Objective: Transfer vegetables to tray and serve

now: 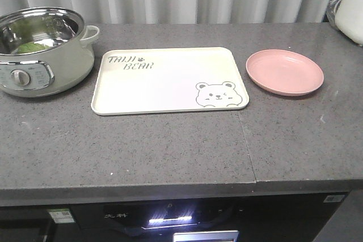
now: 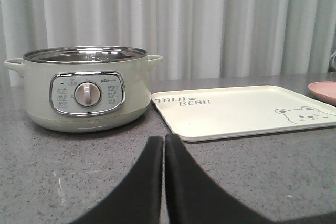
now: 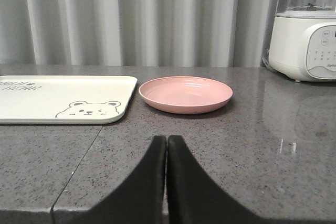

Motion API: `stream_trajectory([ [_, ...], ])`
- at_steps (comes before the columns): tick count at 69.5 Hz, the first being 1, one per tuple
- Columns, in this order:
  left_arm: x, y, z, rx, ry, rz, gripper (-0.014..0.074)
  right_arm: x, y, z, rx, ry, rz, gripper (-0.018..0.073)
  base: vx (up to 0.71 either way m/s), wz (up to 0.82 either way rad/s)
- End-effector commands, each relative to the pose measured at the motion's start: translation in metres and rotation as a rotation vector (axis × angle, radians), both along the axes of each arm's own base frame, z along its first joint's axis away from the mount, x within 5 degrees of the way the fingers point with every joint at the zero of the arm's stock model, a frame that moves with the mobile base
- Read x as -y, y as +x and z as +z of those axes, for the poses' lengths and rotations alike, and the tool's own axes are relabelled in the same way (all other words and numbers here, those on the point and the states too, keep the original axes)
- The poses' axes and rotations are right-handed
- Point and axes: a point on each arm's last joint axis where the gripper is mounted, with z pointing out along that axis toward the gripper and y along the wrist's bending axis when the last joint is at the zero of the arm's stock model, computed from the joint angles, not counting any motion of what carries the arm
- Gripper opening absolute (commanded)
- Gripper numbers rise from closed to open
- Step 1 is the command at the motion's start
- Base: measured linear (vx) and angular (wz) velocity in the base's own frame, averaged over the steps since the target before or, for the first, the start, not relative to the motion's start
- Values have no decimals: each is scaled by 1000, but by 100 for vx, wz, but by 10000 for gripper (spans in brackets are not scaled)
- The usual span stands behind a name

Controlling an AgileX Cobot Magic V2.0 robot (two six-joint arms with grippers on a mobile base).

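vegetables sit inside pot, upper left of front view. only green patch shows, long axis unreadable. left end effector nearer, closed together, empty. pot sits up-left of it, wall hiding vegetables in left wrist view. right end effector also together, facing pink plate. tray at centre, just right of pot.

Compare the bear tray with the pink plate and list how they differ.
The tray is rectangular with rounded corners; the plate is round. The tray is cream-white with grey lettering and a bear face; the plate is plain pink. The tray is clearly larger than the plate and sits nearer the cooker. Both lie flat on the grey counter, apart from each other, with nothing on them.
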Motion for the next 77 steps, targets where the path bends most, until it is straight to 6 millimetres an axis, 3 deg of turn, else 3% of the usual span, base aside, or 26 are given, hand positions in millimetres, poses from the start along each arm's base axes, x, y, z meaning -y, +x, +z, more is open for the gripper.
stream_trajectory([
  [1,0,-1,4,72,-14,1,-6,0,0,5,71,1,0,-8,14,-1],
  [77,0,-1,4,72,-14,1,-6,0,0,5,72,1,0,-8,5,0],
])
